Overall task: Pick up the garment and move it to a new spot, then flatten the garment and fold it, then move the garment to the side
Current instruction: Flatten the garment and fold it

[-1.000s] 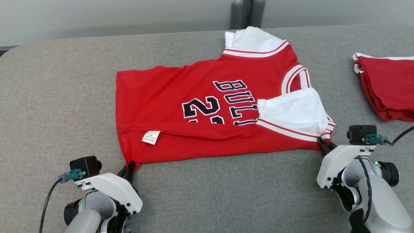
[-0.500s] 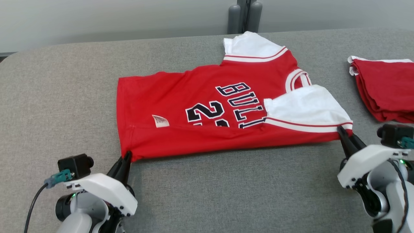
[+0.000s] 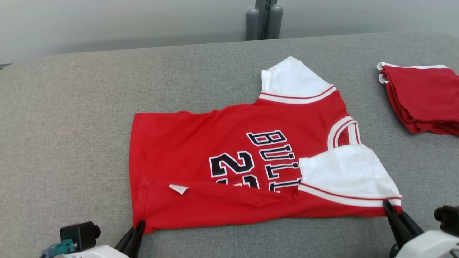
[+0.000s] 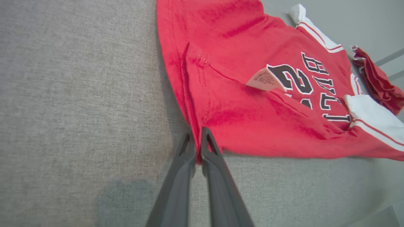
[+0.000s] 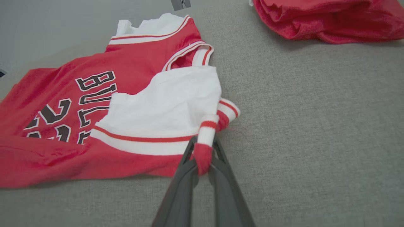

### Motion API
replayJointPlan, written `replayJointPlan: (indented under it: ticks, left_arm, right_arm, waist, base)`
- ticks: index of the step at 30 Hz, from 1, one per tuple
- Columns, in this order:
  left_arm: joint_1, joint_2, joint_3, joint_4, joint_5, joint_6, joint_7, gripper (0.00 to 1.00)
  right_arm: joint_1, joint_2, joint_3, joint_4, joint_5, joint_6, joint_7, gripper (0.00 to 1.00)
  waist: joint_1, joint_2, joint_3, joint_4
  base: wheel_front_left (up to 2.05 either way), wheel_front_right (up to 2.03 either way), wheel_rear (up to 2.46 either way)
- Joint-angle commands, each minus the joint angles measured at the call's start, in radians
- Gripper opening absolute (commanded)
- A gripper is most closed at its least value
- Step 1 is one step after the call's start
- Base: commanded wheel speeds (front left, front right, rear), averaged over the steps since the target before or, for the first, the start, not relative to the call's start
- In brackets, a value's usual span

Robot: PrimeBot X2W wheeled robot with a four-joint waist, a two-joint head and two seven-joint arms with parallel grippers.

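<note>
Garment (image 3: 200,157) on grey surface (image 3: 71,125), left gripper (image 4: 197,142) clamping hem corner, right gripper (image 5: 203,151) clamping shoulder

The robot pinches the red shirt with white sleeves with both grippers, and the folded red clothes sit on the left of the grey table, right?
Not quite. The folded red clothes sit on the right of the grey table, as the head view shows. The left gripper and right gripper do pinch the red shirt with white sleeves.

red jersey (image 3: 200,150), spread flat, near edge folded
</note>
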Motion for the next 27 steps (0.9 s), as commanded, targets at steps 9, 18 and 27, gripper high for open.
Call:
replayJointPlan:
  ticks: [9,18,27]
  left_arm:
    - [0.046,-0.003,-0.004,-0.002,-0.031,0.013,0.017,0.0]
    - [0.03,-0.014,-0.005,0.063,-0.03,0.007,0.005,0.08]
    - [0.031,0.005,0.028,0.085,-0.021,-0.001,-0.045,1.0]
  right_arm:
    - [0.102,0.023,-0.053,-0.019,0.015,0.0,0.041,0.0]
    - [0.093,0.024,-0.042,0.057,0.035,0.0,0.021,0.78]
    - [0.067,0.024,-0.116,0.033,-0.002,0.0,-0.014,1.0]
  waist:
    - [0.0,-0.0001,-0.004,-0.009]
    - [0.0,-0.0001,-0.002,-0.015]
    - [0.0,-0.0001,0.0,-0.021]
  base:
    - [0.0,0.0,0.0]
    - [0.0,0.0,0.0]
    - [0.0,0.0,0.0]
